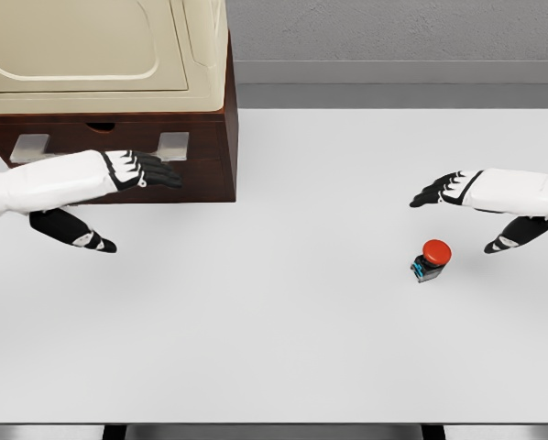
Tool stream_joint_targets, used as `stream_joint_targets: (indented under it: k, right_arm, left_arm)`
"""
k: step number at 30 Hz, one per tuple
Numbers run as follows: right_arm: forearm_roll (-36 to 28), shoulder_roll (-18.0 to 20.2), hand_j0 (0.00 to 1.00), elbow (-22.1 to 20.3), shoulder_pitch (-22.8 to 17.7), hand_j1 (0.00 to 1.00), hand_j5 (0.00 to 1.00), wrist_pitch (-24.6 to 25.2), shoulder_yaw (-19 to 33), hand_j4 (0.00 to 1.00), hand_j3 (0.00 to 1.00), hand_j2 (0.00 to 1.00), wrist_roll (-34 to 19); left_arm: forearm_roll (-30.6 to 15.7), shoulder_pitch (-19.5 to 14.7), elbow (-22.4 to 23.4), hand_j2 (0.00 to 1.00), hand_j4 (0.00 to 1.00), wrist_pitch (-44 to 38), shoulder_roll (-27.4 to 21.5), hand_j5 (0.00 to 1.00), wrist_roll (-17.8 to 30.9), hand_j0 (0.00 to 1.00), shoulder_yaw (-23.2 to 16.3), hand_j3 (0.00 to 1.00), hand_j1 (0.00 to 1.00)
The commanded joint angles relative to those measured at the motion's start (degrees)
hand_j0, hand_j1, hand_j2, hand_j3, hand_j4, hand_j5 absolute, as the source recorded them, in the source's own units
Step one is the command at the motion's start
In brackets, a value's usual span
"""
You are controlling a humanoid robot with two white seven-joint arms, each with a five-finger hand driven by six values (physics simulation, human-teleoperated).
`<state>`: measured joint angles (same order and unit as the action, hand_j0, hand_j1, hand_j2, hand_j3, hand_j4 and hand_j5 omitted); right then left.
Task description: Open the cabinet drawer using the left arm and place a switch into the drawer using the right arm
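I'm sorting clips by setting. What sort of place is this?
Probably a simulated test bench, not a real room: a bare white table against a plain grey wall, with a brown cabinet at its back left and a red-capped switch lying alone. The flat, rendered look supports that.

At the upper left of the frame the cream appliance (100, 46) is cut by the top and left edges, so its full shape cannot be told. The brown cabinet (214, 137) beneath it runs off the left edge. The left hand (118, 174) covers the middle of the drawer handle (173, 145). Both forearms leave the picture at the side edges. The switch (431, 259) is too small to read its blue-black base. Table legs (115, 431) are cropped at the bottom.
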<state>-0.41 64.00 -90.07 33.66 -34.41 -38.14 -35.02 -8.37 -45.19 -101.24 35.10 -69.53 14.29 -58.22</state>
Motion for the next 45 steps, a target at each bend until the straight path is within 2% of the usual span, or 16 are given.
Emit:
stream_joint_targets:
  k: [1,3,4,11,13,15,17,19,21,24,26,30,34,35,43,45]
  right_arm:
    - [-0.3,0.1,1.00,0.0,0.0,1.00,1.00,0.0,0.0,1.00,1.00,1.00,0.0]
    - [-0.3,0.1,1.00,0.1,0.0,1.00,1.00,0.1,0.0,1.00,1.00,1.00,0.0]
    - [-0.4,0.1,1.00,0.6,0.0,1.00,1.00,0.0,0.0,1.00,1.00,1.00,0.0]
    - [-0.4,0.1,1.00,1.8,0.2,1.00,1.00,-0.1,-1.2,1.00,1.00,1.00,0.0]
    - [-0.4,0.0,1.00,1.7,0.2,1.00,1.00,0.0,-1.7,1.00,1.00,1.00,0.0]
    - [-0.4,-0.5,1.00,1.8,0.1,1.00,1.00,0.1,-2.7,1.00,1.00,1.00,0.0]
    - [-0.4,-1.2,1.00,2.6,0.2,1.00,1.00,0.0,-2.7,1.00,1.00,1.00,0.0]
    - [-0.4,-1.3,1.00,2.6,0.1,1.00,1.00,0.0,-3.0,1.00,1.00,1.00,0.0]
    - [-0.4,-1.6,1.00,2.5,0.1,1.00,1.00,0.0,-3.8,1.00,1.00,1.00,0.0]
    - [-0.4,-2.2,1.00,2.2,0.1,1.00,1.00,-0.1,-4.1,1.00,1.00,1.00,0.0]
    - [-0.2,-2.2,1.00,2.0,0.1,1.00,1.00,-0.4,-4.9,1.00,1.00,1.00,0.0]
    - [-0.2,-2.3,1.00,2.0,0.1,1.00,1.00,-0.5,-4.9,1.00,1.00,1.00,0.0]
    - [-0.2,-2.8,1.00,2.2,0.1,1.00,1.00,-0.3,-6.5,1.00,1.00,1.00,0.0]
    - [-0.2,-2.9,1.00,2.5,0.1,1.00,1.00,-0.2,-6.5,1.00,1.00,1.00,0.0]
    - [0.2,-4.6,1.00,4.0,0.0,1.00,1.00,0.0,-6.9,1.00,1.00,1.00,0.0]
    - [0.9,-5.6,1.00,5.0,0.1,1.00,1.00,0.0,-6.9,1.00,1.00,1.00,0.0]
  left_arm:
    - [-0.3,0.1,0.0,1.00,1.00,-0.1,-0.3,1.00,0.1,1.00,0.5,1.00,1.00]
    - [2.9,1.6,0.1,1.00,1.00,-0.1,-0.4,1.00,2.4,1.00,-0.1,1.00,1.00]
    - [6.0,3.1,0.0,1.00,1.00,-0.1,-2.7,1.00,2.4,1.00,-0.1,1.00,1.00]
    - [6.5,4.6,0.0,0.98,0.98,-0.1,-6.7,0.98,0.7,0.98,-0.1,0.98,0.98]
    - [7.0,4.6,0.0,0.96,0.96,-0.1,-6.7,0.96,0.9,0.96,-0.2,0.96,0.96]
    - [7.0,4.2,0.0,1.00,1.00,-0.1,-6.3,1.00,0.8,1.00,-0.2,1.00,1.00]
    - [6.9,4.6,0.0,0.94,0.94,-0.1,-4.7,0.94,0.2,0.94,0.1,0.94,0.94]
    - [6.8,4.8,0.0,1.00,1.00,-0.1,-2.5,1.00,-1.7,1.00,0.0,1.00,1.00]
    - [6.9,4.7,0.0,1.00,1.00,-0.1,-2.0,1.00,-1.6,1.00,-0.1,1.00,1.00]
    - [7.0,4.6,0.0,1.00,1.00,-0.1,-1.7,1.00,4.7,1.00,-0.4,1.00,1.00]
    - [7.1,4.6,0.0,0.97,0.97,-0.1,-4.1,0.97,7.6,0.97,-0.4,0.97,0.97]
    - [7.1,1.0,-0.1,0.98,0.98,-0.1,-6.8,0.98,15.1,0.98,0.1,0.98,0.98]
    - [6.6,-5.3,-0.1,0.98,0.98,-0.1,-7.0,0.98,13.9,0.98,0.2,0.98,0.98]
    - [6.4,-6.6,-0.1,0.97,0.97,-0.1,-6.9,0.97,11.6,0.97,0.2,0.97,0.97]
    - [6.1,-7.5,-0.1,0.97,0.97,-0.1,-7.6,0.97,10.8,0.97,0.0,0.97,0.97]
    - [3.9,-8.4,-0.1,0.97,0.97,-0.1,-7.4,0.97,10.8,0.97,0.0,0.97,0.97]
